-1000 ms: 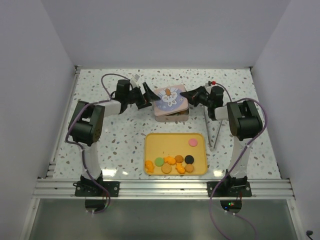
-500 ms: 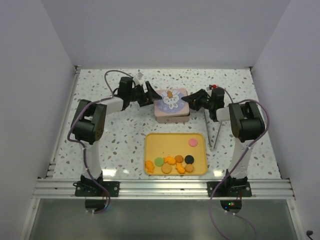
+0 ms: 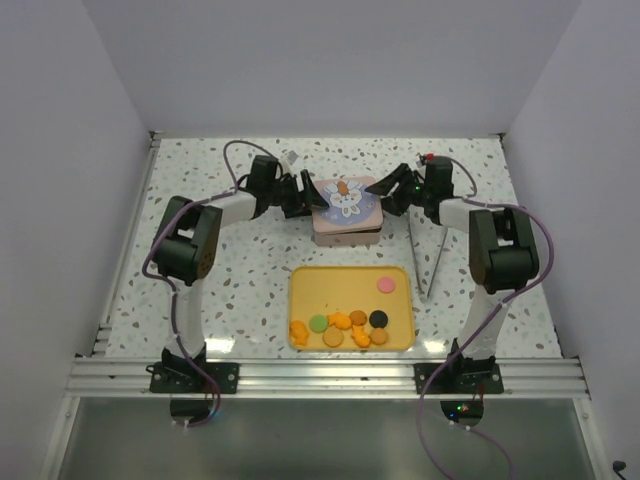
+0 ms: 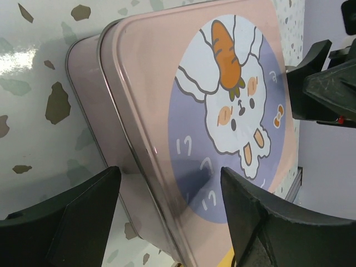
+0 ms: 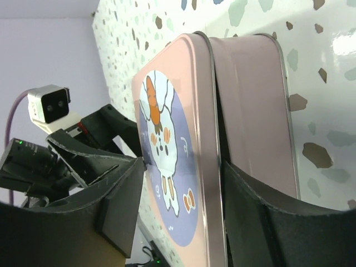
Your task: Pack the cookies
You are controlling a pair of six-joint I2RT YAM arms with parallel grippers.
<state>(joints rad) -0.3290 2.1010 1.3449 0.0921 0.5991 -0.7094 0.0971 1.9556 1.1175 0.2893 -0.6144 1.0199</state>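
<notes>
A pink tin (image 3: 345, 233) stands at the middle back of the table, its rabbit-print lid (image 3: 347, 199) lying on top slightly askew. My left gripper (image 3: 304, 195) is open at the tin's left side, its jaws straddling the lid (image 4: 233, 111) edge without touching it. My right gripper (image 3: 393, 190) is open at the right side, one finger above the lid (image 5: 167, 128) and one below its rim, beside the tin wall (image 5: 253, 111). The cookies (image 3: 340, 324), several orange, one green, one black, lie along the front of the yellow tray (image 3: 350, 280); a pink one (image 3: 385, 285) lies apart.
A thin grey V-shaped tool (image 3: 427, 262) lies just right of the tray. Purple-white walls close the speckled table on three sides. The metal rail (image 3: 330, 375) with both arm bases runs along the near edge.
My right gripper was shut on the lid and has opened, leaving the lid down on the tin. Both grippers have shifted only a little; the left jaws have narrowed slightly.
</notes>
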